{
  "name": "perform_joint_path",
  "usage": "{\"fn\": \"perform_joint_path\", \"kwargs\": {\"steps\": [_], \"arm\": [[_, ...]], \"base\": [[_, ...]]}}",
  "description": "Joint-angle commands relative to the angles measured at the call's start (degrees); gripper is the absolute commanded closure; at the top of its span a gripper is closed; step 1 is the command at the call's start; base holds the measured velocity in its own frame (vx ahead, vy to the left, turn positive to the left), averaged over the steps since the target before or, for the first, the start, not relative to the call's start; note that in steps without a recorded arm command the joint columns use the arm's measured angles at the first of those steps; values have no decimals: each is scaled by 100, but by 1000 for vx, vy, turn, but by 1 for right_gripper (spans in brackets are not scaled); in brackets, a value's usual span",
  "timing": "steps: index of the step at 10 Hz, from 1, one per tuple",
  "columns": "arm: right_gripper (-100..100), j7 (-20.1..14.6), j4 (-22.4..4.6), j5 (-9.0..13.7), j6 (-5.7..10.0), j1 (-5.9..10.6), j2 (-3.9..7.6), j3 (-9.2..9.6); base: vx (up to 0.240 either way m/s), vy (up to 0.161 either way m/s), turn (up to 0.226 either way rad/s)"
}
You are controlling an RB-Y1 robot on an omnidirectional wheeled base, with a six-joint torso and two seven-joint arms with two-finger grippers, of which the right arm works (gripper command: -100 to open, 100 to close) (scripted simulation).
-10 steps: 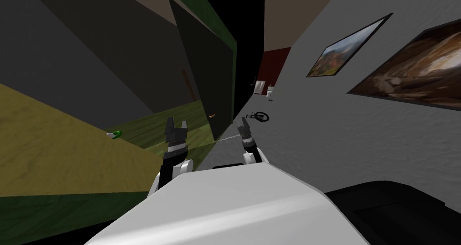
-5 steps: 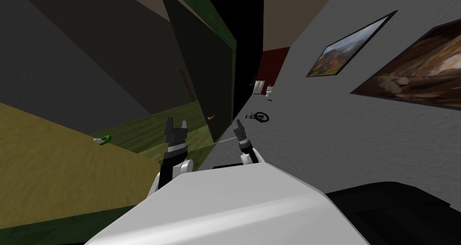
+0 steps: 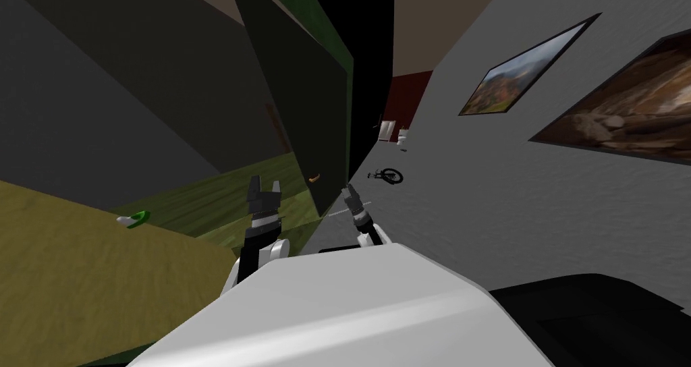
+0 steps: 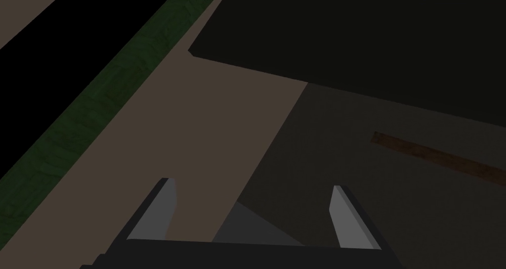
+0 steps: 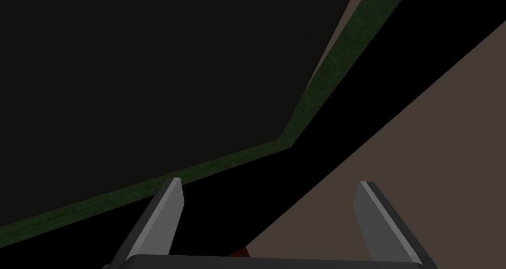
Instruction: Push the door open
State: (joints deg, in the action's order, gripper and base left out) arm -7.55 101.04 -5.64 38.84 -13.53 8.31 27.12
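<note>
One door [image 3: 297, 113], two framed pictures [image 3: 523, 69] [image 3: 624, 110], one bicycle [image 3: 389, 175], one green object [image 3: 135, 218] and two grippers [image 3: 264, 183] [image 3: 349, 193] are counted.

A pale grey textured wall [image 3: 472, 208] carries a dark-framed mountain landscape picture [image 3: 523, 73] and a larger brown rocky picture [image 3: 621, 113] beside it. Dull yellow floor [image 3: 81, 275] meets green wood-grain planks [image 3: 202, 204] below a dark grey wall [image 3: 101, 113]. A dark red wall [image 3: 408, 90] stands far off beside a black area [image 3: 370, 59].

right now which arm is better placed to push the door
Right. The right gripper, open, sits by the hinged edge of the dark door, and its wrist view faces the panel. The left gripper hangs further off, aimed past it.
</note>
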Motion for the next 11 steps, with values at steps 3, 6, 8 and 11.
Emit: {"fn": "perform_joint_path", "kwargs": {"steps": [3,6,8,11], "arm": [[-100,-66,-404,21,63,158,82,300],[-100,-112,-752,35,118,294,138,551],[-100,-143,-984,44,154,385,174,719],[-100,-189,-1330,58,209,521,229,970]], "base": [[97,9,-31],[103,8,-29],[100,-3,-29],[93,8,-32]]}}
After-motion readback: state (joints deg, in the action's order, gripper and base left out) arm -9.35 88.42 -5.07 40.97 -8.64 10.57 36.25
